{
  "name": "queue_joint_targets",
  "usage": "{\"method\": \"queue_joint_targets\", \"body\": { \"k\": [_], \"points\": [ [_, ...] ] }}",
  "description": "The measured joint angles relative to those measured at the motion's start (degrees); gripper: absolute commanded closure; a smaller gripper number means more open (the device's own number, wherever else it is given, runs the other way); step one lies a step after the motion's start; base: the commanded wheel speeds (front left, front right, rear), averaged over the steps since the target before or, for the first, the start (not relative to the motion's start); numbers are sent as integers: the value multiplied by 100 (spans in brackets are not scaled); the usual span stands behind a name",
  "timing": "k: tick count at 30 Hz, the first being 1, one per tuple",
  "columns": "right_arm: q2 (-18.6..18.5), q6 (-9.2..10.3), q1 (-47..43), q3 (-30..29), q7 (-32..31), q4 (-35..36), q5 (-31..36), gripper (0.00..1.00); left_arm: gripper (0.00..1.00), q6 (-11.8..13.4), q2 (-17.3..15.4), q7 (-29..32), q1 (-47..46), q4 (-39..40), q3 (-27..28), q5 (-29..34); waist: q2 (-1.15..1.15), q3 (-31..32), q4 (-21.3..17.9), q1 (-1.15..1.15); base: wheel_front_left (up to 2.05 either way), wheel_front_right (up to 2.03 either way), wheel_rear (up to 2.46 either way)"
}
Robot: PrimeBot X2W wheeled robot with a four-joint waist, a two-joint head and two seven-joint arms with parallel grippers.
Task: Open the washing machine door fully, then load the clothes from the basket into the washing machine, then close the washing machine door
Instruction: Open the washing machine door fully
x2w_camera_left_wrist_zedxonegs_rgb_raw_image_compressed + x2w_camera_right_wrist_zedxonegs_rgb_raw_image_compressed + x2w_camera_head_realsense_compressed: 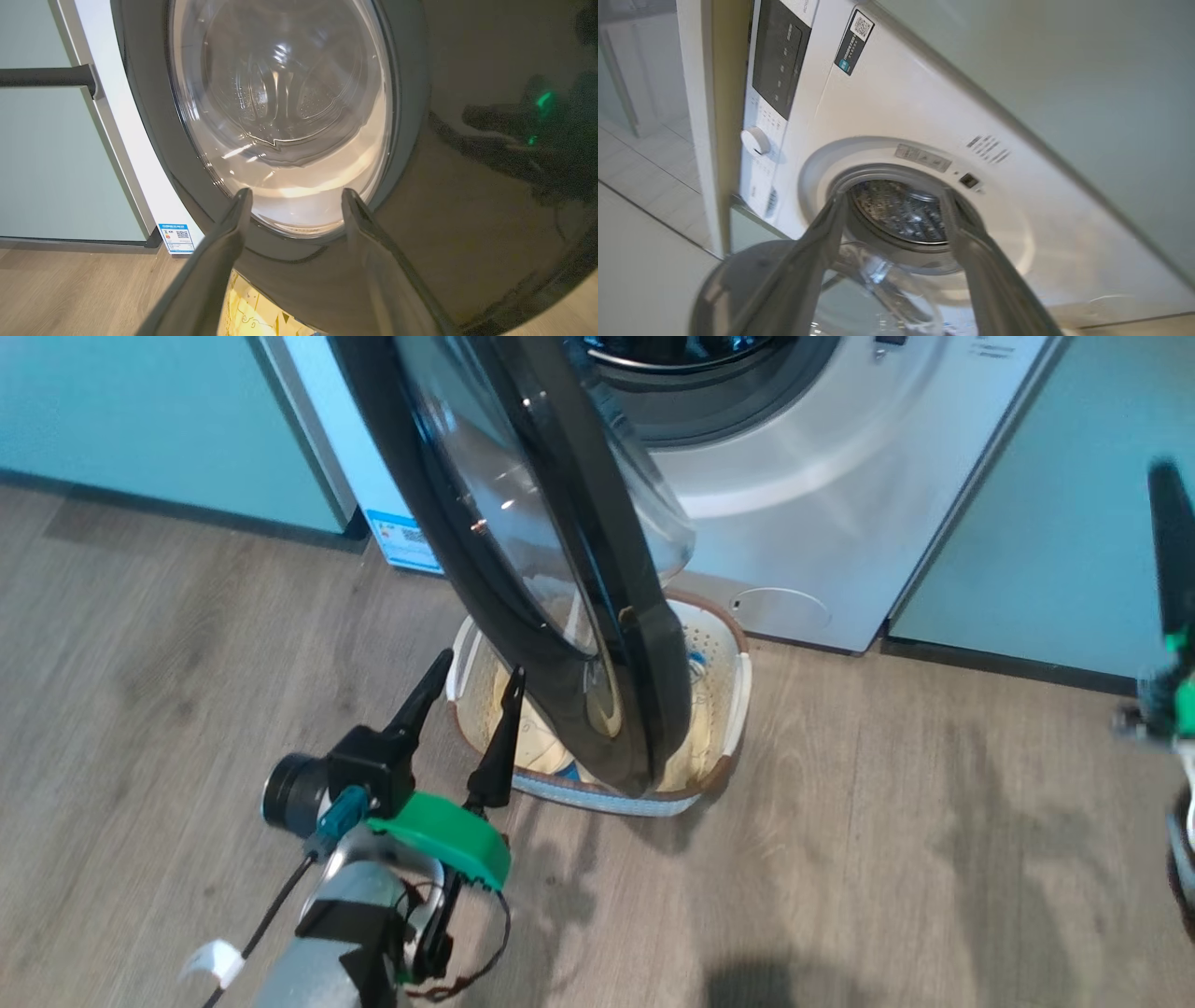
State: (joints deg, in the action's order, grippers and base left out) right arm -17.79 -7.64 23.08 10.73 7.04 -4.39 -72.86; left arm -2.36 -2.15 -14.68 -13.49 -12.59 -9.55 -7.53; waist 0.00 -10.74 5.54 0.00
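While the door (653, 709) stands only about half open, step one (open it fully) is the one in hand. It sticks out edge-on from the washing machine (822, 504), hinged on the left, and its lower rim hangs right over the basket (742, 691). The basket sits on the floor just in front of the machine, with the clothes (537, 742) inside: pale yellow, a bit of blue, partly hidden by the door. Nothing is loaded yet as far as I can see; the drum (901, 210) looks bare.

The left gripper (471, 677) is released and empty, near the left side of the basket and pointing at the door's glossy outer face, close to it (contact is hard to judge). The right gripper (892, 196) also has its fingers spread and holds nothing. It is well off to the right and aimed at the drum opening.

My guess for the next move is to swing the door further left until it clears the basket. The left gripper is on the outer-face side, so it would need to hook the rim and pull. Otherwise the right arm pushes the inner side.
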Motion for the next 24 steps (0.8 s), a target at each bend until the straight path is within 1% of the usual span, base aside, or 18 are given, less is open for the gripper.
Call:
{"method": "queue_joint_targets", "body": {
  "k": [2,3,4,7,8,9,11,14,16,19,24],
  "points": [
    [-101,0,-252,-2,396,-22,604,0,0,-1,-8,0,66,-29,29,21,0,44,-64,0,0,0,0],
    [-177,0,-372,-1,522,-63,1029,0,0,-4,-12,0,83,-43,36,34,0,66,-99,0,0,0,0],
    [-221,0,-478,-38,599,-96,1488,0,0,-7,-22,0,103,-46,46,46,0,87,-132,0,0,0,0],
    [-177,0,-808,-391,726,-154,2754,0,0,-9,-27,0,182,-57,81,49,0,163,-229,0,0,0,0],
    [-88,0,-929,-546,740,-135,3092,0,0,-10,-31,0,197,-67,102,51,0,192,-258,0,0,0,0],
    [-88,0,-929,-546,740,-135,3092,0,0,-10,-31,0,197,-67,102,51,0,192,-258,0,0,0,0],
    [164,0,-1233,-822,742,42,3846,0,0,-53,-44,0,230,-70,167,56,0,243,-312,0,0,0,0],
    [645,0,-1756,-1090,743,376,4680,0,0,-53,-65,0,297,-77,210,56,0,305,-387,0,0,0,0],
    [883,-1,-2088,-1210,742,606,5107,0,0,-56,-75,0,321,-79,214,58,0,334,-435,0,0,0,0],
    [1068,-1,-2475,-1332,743,875,5664,0,0,-57,-81,0,351,-77,232,98,0,351,-493,0,0,0,0],
    [1279,-1,-2878,-1399,743,1033,6090,0,0,-56,-97,0,410,-80,298,99,0,359,-579,0,0,0,0]
  ]
}}
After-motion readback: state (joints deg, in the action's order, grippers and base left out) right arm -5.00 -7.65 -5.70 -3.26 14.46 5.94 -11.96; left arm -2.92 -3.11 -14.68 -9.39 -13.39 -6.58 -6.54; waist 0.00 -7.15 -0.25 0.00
